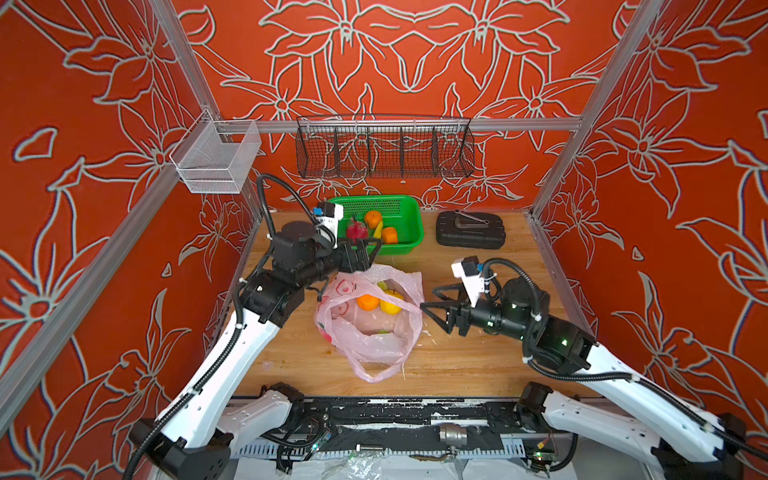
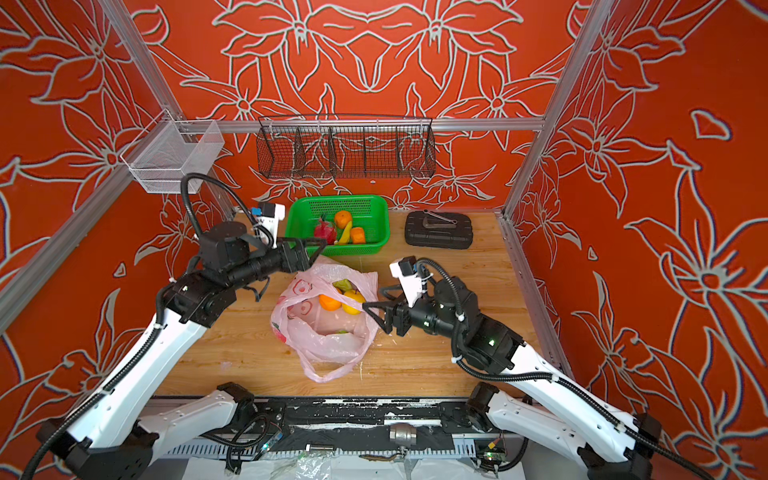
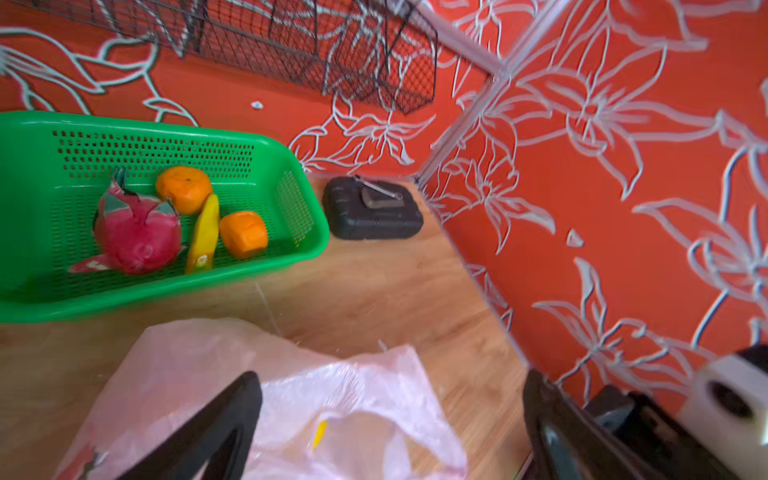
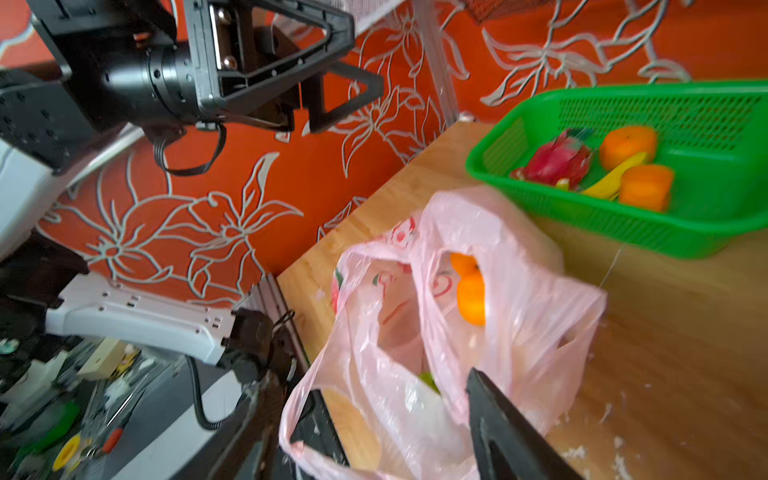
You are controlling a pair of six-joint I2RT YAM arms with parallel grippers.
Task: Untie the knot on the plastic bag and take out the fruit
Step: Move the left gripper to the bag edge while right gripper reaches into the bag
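At frame centre, the plastic bag [image 1: 374,345] lies open-mouthed on the table [image 1: 457,365], with fruit [image 1: 368,302] visible inside. The left gripper [image 1: 374,255], jaws released, hovers at the bag's upper edge beside the green basket [image 1: 409,216]. The right gripper [image 1: 429,299], jaws apart, straddles the bag's right rim.

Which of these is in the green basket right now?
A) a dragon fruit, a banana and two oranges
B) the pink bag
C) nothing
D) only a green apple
A: the left wrist view shows a dragon fruit, a banana and two oranges lying inside the green basket.
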